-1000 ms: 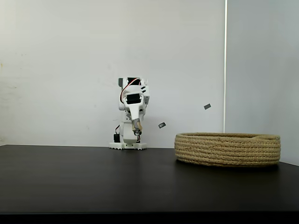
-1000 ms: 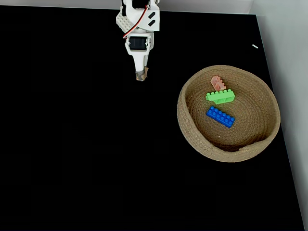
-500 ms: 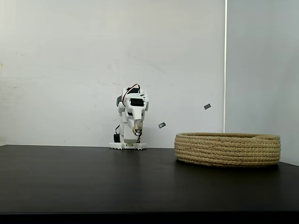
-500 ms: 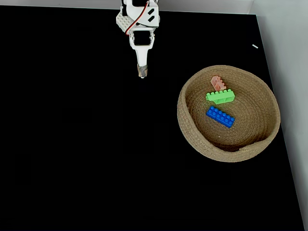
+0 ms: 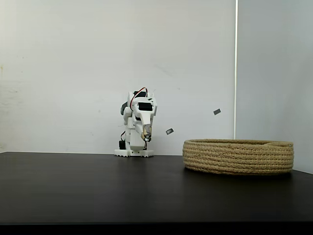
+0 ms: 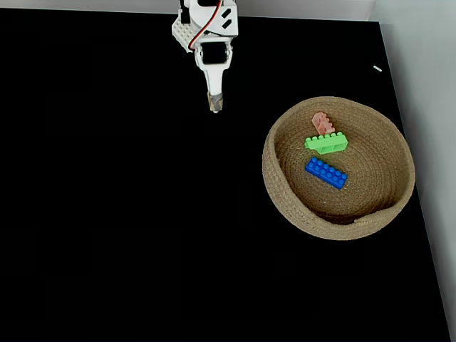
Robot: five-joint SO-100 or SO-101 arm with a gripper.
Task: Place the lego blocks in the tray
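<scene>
Fixed side view: arm (image 5: 138, 122) folded low over its base, more tucked than a second ago; gripper (image 5: 145, 138) points down, well apart from the tray (image 5: 238, 156). Fingers look closed, holding nothing.

Fixed top view: gripper (image 6: 214, 105) has drawn back toward the base. Pink brick (image 6: 323, 122), green brick (image 6: 326, 143) and blue brick (image 6: 326, 173) lie unmoved inside the tray (image 6: 285, 203).

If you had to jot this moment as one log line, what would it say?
bricks: green, pink, blue in basket | end effector: shut, empty, near base | table: black
</scene>
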